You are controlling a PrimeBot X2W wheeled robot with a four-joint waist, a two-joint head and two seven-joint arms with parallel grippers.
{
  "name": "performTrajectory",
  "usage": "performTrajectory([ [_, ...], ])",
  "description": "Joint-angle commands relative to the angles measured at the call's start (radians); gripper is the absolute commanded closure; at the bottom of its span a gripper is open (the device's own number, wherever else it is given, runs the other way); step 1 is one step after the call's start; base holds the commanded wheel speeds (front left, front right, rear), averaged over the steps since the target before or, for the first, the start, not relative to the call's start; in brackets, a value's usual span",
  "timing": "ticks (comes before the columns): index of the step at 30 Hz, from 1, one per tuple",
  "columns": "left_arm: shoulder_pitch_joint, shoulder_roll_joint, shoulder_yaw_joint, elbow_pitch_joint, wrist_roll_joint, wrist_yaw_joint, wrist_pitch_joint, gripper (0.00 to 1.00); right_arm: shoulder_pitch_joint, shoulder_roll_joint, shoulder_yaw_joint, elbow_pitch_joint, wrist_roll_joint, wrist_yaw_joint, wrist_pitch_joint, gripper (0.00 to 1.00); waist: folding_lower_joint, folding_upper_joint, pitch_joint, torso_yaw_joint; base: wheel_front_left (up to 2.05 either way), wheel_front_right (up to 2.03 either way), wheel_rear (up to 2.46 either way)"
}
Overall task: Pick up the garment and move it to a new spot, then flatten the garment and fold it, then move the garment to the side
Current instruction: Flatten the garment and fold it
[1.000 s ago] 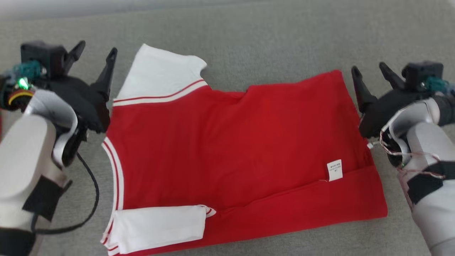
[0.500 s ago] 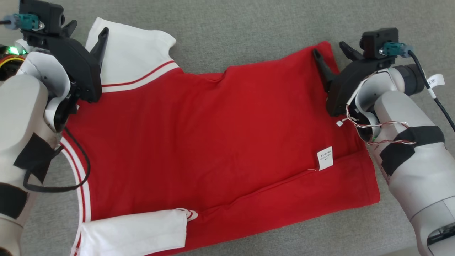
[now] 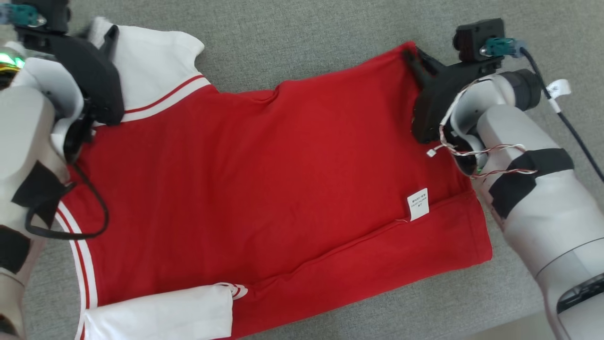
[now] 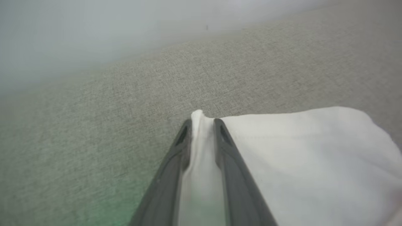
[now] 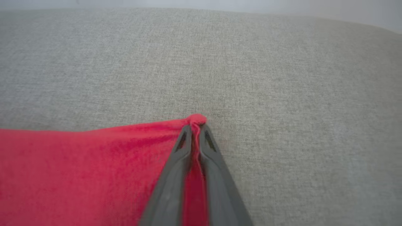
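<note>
The garment, a red shirt with white sleeves, lies spread flat on the grey cloth surface. My left gripper is at its far left corner, shut on the edge of the white sleeve; the left wrist view shows a fold of white cloth pinched between the fingers. My right gripper is at the far right corner, shut on the red hem; the right wrist view shows the red corner bunched at the fingertips. The other white sleeve lies folded over the near edge.
A white care label sticks up near the right side of the shirt. Grey cloth surface stretches beyond the shirt. A black cable trails from the right wrist, another loops off the left forearm.
Both grippers went from wide open beside the shirt to shut on its far corners, left on the white sleeve, right on the red hem. The head camera has shifted.
</note>
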Motion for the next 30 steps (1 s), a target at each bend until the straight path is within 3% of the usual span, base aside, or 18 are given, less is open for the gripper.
performTrajectory([
  [1,0.008,-0.002,-0.006,0.002,-0.012,0.002,-0.006,1.00,0.003,-0.014,0.003,0.008,0.009,-0.003,-0.008,1.00,-0.0001,-0.0002,-0.006,0.006,0.00,0.00,0.00],
  [9,0.005,-0.013,-0.048,-0.070,-0.080,0.002,-0.180,1.00,0.022,-0.080,0.036,0.047,0.051,-0.003,-0.145,1.00,-0.0001,-0.0002,-0.077,0.077,0.00,0.00,0.00],
  [22,0.225,0.015,-0.056,-0.305,-0.184,0.002,-0.391,1.00,0.151,-0.157,0.091,0.021,0.106,-0.003,-0.290,1.00,-0.0001,-0.0002,-0.190,0.178,0.00,0.00,0.00],
  [30,0.459,0.033,-0.023,-0.567,-0.182,0.084,-0.422,1.00,0.281,-0.228,0.032,-0.111,0.093,-0.003,-0.302,1.00,-0.0001,-0.0002,-0.239,0.217,0.00,0.00,0.00],
])
